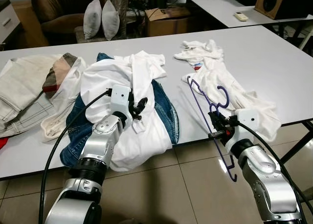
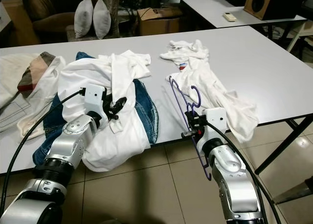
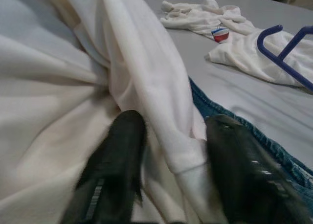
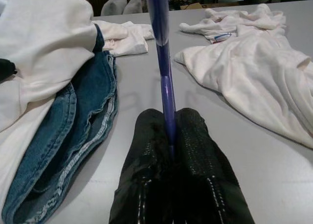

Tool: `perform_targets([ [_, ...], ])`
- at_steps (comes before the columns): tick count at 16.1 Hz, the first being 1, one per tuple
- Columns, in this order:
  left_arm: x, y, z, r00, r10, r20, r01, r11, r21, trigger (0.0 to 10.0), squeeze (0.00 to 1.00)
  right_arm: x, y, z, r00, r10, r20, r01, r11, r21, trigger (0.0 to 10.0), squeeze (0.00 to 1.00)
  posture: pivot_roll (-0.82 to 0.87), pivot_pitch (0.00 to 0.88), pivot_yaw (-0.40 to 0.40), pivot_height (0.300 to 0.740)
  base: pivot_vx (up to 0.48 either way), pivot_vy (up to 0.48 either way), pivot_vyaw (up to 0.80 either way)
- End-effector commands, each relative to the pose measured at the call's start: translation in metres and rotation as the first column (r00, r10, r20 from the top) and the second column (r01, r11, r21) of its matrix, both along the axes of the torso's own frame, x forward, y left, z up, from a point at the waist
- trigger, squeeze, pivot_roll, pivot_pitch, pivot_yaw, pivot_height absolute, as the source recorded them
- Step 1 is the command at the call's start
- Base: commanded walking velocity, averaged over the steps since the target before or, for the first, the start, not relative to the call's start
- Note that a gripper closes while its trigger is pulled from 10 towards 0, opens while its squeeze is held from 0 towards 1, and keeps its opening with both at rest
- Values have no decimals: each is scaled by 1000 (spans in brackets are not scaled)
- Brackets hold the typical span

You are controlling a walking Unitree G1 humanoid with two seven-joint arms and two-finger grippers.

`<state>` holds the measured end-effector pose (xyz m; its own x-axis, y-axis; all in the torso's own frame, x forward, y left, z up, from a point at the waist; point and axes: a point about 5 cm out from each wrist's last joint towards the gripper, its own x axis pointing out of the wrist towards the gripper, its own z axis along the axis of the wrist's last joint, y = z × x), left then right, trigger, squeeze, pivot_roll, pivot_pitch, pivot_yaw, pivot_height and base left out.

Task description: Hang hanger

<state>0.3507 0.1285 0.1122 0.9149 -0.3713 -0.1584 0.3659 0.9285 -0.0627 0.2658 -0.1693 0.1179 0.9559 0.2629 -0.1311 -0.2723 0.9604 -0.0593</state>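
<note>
The right gripper [image 1: 215, 120] hangs at the near edge of the white table [image 1: 274, 57], its two black fingers [image 4: 205, 150] pressed together on the bar of a purple hanger [image 1: 205, 111]. The hanger stands tilted, its far end over the table beside a crumpled white shirt [image 1: 230, 87] and its lower end dropping below the table edge toward the tiled floor [image 1: 195, 185]. To the left, the left gripper [image 1: 139, 106] rests on a white garment [image 1: 122, 82] heaped over blue jeans [image 1: 166, 111], its fingers [image 3: 117, 150] spread with a fold of the white cloth running between them. Further left lies a pile of beige clothes [image 1: 24, 92]. Beyond the table stand two grey cushions [image 1: 101, 18] and a cardboard box [image 1: 168, 19].
</note>
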Motion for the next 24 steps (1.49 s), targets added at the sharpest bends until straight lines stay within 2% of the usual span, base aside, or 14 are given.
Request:
perform_targets([
  [1, 2, -2, 4, 1000, -15, 19, 15, 1000, 10, 0, 0, 3, 0, 1, 1000, -1, -3, 1, 1000, 1, 10000, 0, -48, 0, 40, 740, 0, 0, 0],
  [9, 3, -10, 6, 997, -68, 29, 68, 998, -18, 0, 0, 3, 0, 0, 1000, -8, -3, 8, 1000, 0, 10000, 0, -45, 0, 55, 740, 0, 0, 0],
  [15, 1, -10, 7, 995, -96, 24, 97, 994, -52, 0, 0, 2, 4, -2, 1000, -6, -6, 6, 1000, 6, 10000, 0, -36, 0, 57, 740, 0, 0, 0],
  [18, -3, -5, 20, 981, -182, 64, 186, 981, -59, 0, 0, 4, 2, -1, 1000, -18, 0, 18, 1000, 11, 10000, 0, -33, 0, 62, 740, 0, 0, 0],
  [19, -3, -5, 20, 981, -182, 64, 186, 981, -59, 0, 0, 4, 2, -1, 1000, -18, 0, 18, 1000, 11, 10000, 0, -33, 0, 62, 740, 0, 0, 0],
  [21, 0, 16, 51, 962, -236, 134, 252, 960, -123, 0, 0, 5, 0, 0, 999, -39, 4, 39, 999, 22, 10000, 0, -25, 0, 65, 740, 0, 0, 0],
  [23, 3, 46, 97, 941, -207, 268, 265, 942, -204, 0, 0, 5, 0, -1, 999, -47, 4, 47, 998, 30, 10000, 0, -18, 0, 64, 740, 0, 0, 0],
  [24, 2, 56, 120, 913, -181, 365, 283, 926, -250, 0, 0, 6, 0, -1, 999, -48, 4, 48, 998, 33, 10000, 0, -13, 0, 64, 740, 0, 0, 0],
])
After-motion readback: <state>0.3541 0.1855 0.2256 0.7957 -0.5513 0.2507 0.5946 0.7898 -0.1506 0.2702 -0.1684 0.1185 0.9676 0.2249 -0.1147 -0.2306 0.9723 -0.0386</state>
